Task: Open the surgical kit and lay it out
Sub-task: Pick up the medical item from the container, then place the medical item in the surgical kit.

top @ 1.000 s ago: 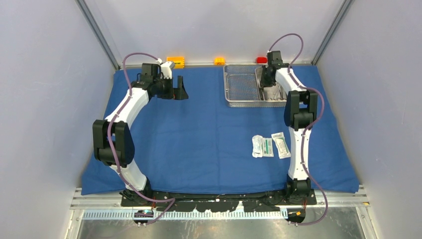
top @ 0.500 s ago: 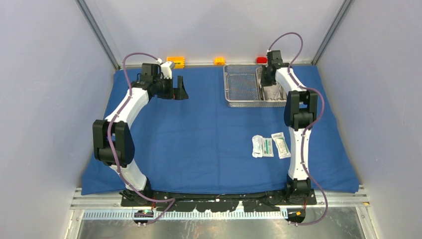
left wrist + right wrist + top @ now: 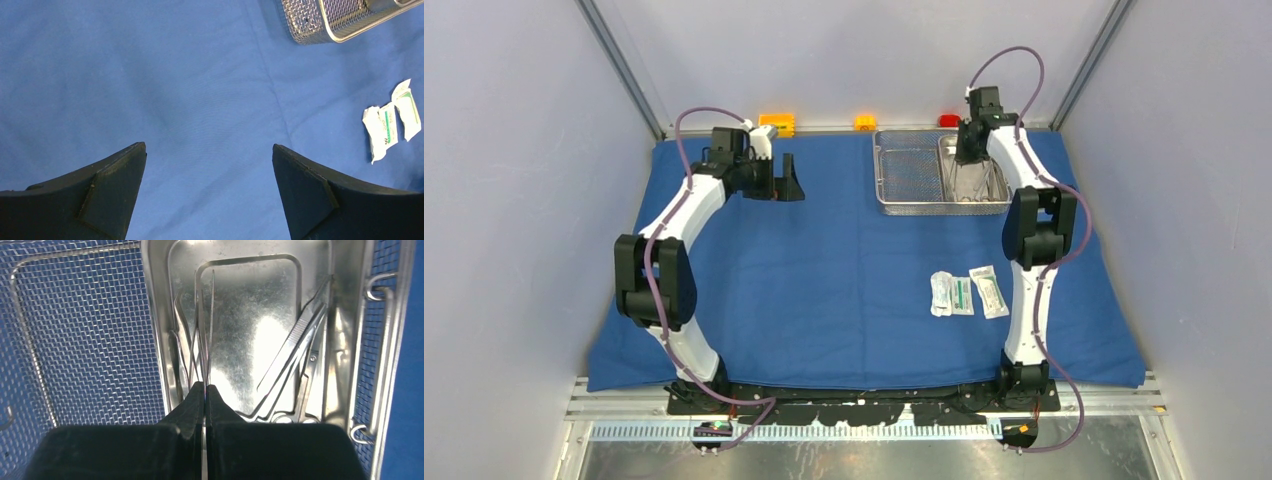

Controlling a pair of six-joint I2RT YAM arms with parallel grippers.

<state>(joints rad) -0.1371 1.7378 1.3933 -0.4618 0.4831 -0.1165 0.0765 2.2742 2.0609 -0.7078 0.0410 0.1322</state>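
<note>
Item: thin steel forceps [image 3: 204, 374], pinched by the just-closed right hand [image 3: 204, 390], projecting ahead of it over the shiny steel pan [image 3: 250, 315]; ready for lifting out. Left hand [image 3: 208, 146]: spread, empty.

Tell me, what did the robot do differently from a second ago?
The right arm closed its jaws on the thin forceps in the steel pan. The arm also shifted a little, seemingly upward, so more of the pan shows. The left arm barely moved, and its jaws stay wide open over the blue cloth. The mesh tray and the packets stayed put.
</note>
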